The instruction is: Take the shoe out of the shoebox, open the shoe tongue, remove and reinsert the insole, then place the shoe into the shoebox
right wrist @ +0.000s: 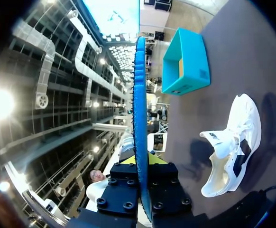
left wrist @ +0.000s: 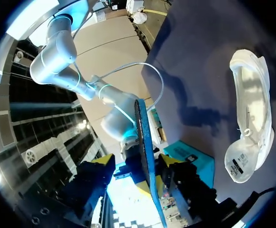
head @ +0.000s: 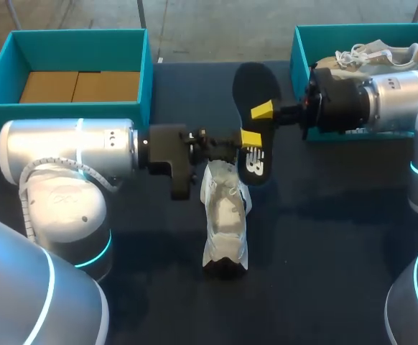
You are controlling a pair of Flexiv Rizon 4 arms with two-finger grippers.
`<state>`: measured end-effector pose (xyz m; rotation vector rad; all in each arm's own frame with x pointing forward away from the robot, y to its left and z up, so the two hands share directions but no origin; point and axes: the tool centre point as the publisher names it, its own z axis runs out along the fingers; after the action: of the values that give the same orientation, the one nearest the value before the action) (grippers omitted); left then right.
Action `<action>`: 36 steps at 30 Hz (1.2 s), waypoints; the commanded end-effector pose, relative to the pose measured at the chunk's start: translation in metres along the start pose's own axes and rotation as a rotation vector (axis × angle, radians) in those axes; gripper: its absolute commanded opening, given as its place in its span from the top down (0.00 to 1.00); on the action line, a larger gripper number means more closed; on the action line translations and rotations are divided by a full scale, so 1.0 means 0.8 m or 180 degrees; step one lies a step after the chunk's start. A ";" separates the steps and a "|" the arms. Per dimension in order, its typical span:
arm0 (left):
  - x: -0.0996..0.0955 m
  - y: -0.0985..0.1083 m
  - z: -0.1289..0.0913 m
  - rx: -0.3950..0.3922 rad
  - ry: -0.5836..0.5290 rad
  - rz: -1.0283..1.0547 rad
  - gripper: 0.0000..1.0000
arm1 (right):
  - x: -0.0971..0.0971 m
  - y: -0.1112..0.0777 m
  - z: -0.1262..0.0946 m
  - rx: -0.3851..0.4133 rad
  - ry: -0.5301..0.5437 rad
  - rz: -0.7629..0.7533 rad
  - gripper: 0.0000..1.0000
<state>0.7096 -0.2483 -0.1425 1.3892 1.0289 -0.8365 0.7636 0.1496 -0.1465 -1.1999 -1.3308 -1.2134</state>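
Your right tool (head: 266,111) is clamped tight on the black foam insole (head: 256,86), which hangs above the dark bench (head: 324,237) between the two arms. In the right wrist view the yellow tips pinch the insole edge-on from both sides. Your left tool (head: 246,140) sits at the insole's lower part; in its own wrist view the fingers (left wrist: 105,164) seem to stand a little off the insole, spread with it between them. The white lace-up shoe (head: 223,223) lies on the bench just below both tools. The open teal shoebox with brown card inside (head: 148,72) stands at your left, and a second teal box (head: 299,50) at your right holds a beige shoe (head: 378,54)
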 end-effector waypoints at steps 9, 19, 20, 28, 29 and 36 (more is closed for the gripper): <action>-0.002 0.005 -0.065 0.0116 0.0363 -0.0033 0.00 | -0.001 0.003 -0.012 0.0017 -0.0077 0.0013 1.00; -0.010 0.018 -0.091 0.0192 0.0768 -0.0045 0.00 | -0.012 0.002 -0.013 -0.0010 -0.0089 0.0056 1.00; -0.011 0.019 -0.092 0.0248 0.0836 -0.0102 0.00 | -0.013 0.002 -0.013 -0.0012 -0.0094 0.0062 1.00; -0.013 0.029 -0.098 0.0358 0.1462 -0.0319 0.00 | -0.020 -0.002 -0.011 -0.0021 -0.0078 0.0104 1.00; -0.014 0.029 -0.099 0.0360 0.1501 -0.0360 0.00 | -0.021 -0.003 -0.011 -0.0022 -0.0075 0.0107 1.00; -0.023 0.039 -0.097 0.0439 0.1968 -0.0415 0.00 | -0.027 -0.008 -0.009 -0.0040 -0.0055 0.0126 1.00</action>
<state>0.7198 -0.1685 -0.1152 1.6662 1.4460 -0.7028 0.7609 0.1385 -0.1644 -1.2403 -1.3131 -1.1817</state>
